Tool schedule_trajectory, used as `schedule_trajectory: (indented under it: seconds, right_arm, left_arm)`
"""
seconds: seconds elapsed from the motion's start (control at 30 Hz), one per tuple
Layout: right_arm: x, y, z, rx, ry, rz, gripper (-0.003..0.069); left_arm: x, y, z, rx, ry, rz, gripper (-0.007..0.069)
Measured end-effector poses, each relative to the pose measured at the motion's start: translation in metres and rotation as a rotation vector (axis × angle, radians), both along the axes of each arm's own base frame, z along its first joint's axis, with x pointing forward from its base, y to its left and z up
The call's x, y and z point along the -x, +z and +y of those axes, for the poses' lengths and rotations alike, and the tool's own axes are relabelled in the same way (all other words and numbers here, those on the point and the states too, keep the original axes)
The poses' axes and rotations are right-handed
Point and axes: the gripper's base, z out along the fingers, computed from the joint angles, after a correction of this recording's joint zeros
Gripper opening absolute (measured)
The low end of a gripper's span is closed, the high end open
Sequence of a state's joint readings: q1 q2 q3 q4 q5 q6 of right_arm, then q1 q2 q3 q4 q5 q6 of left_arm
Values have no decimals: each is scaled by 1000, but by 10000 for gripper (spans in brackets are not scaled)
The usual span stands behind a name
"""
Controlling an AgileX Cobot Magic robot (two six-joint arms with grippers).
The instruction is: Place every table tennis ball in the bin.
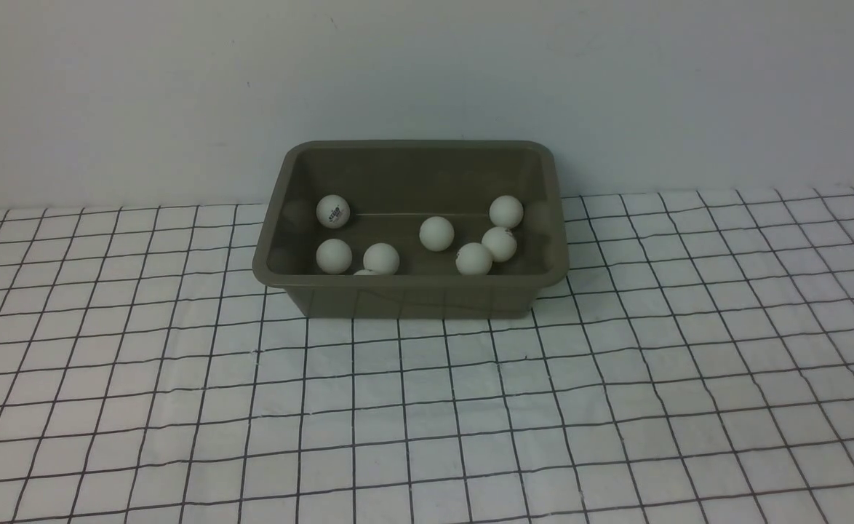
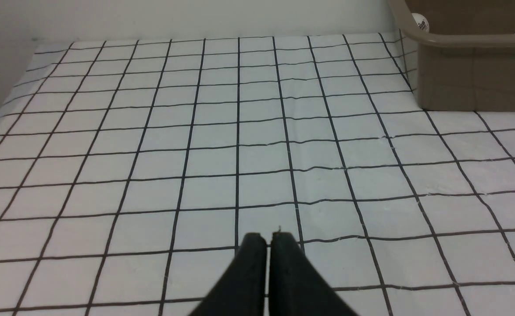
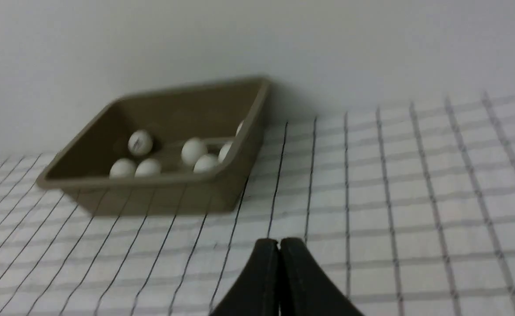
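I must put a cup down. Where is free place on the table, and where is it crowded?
Free: the checked cloth in front of the bin and on both its sides. Crowded: inside the bin, where the table tennis balls lie.

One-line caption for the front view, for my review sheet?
Table tennis balls lie inside the olive bin on a checked cloth; none outside.

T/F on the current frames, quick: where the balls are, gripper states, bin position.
1. All visible balls lie inside the bin. True.
2. The left gripper is open. False: its jaws are shut, holding nothing.
3. The right gripper holds a ball. False: shut and empty.
4. The bin stands upright on the checked cloth, near the wall. True.
5. One ball shows a dark logo. True.
6. A ball sits on the cloth in front of the bin. False: none shows there.
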State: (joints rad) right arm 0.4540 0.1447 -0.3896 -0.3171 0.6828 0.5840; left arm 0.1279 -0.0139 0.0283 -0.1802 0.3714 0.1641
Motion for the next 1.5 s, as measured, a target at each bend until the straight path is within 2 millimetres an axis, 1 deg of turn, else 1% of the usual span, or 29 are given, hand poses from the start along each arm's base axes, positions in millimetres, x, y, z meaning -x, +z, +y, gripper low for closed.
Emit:
schedule_trajectory:
  seconds: [0.07,0.1,0.2,0.27,0.33,0.37,0.4,0.43,0.5,0.67,0.8,0.97,1.2,1.5]
  right_arm:
    - [-3,4,-2,41,-57,-94,-18]
    - [-3,4,-2,49,-72,-113,-18]
    - [-8,-1,-4,84,-150,-181,-18]
    - [-14,-21,-6,98,-235,-198,-18]
    - [-17,-36,-7,92,-269,-187,-18]
    - [-20,-55,-8,84,-296,-173,-18]
    - [-21,-65,-8,86,-303,-173,-18]
    - [-22,-73,-8,90,-302,-180,-18]
    - [-21,-81,-7,107,-293,-204,-18]
    - [-14,-78,-5,181,-273,-323,-18]
    - [-11,-78,-6,225,-282,-343,-18]
    - [-10,-90,-12,192,-349,-202,-18]
    - [-8,-102,-17,111,-405,-58,-18]
    - [-8,-102,-17,93,-409,-44,-18]
  left_arm:
    - [0,0,0,0,0,1,-4]
    - [0,0,0,0,0,1,-4]
    - [0,0,0,0,0,1,-4]
    - [0,0,0,0,0,1,-4]
    - [0,0,0,0,0,1,-4]
    - [0,0,0,0,0,1,-4]
    - [0,0,0,0,0,1,-4]
    - [0,0,0,0,0,1,-4]
    - [0,0,0,0,0,2,-4]
    - [0,0,0,0,0,2,-4]
    - [0,0,0,0,0,2,-4]
    - [0,0,0,0,0,2,-4]
    - [0,0,0,0,0,2,-4]
    - [0,0,0,-1,-1,2,-4]
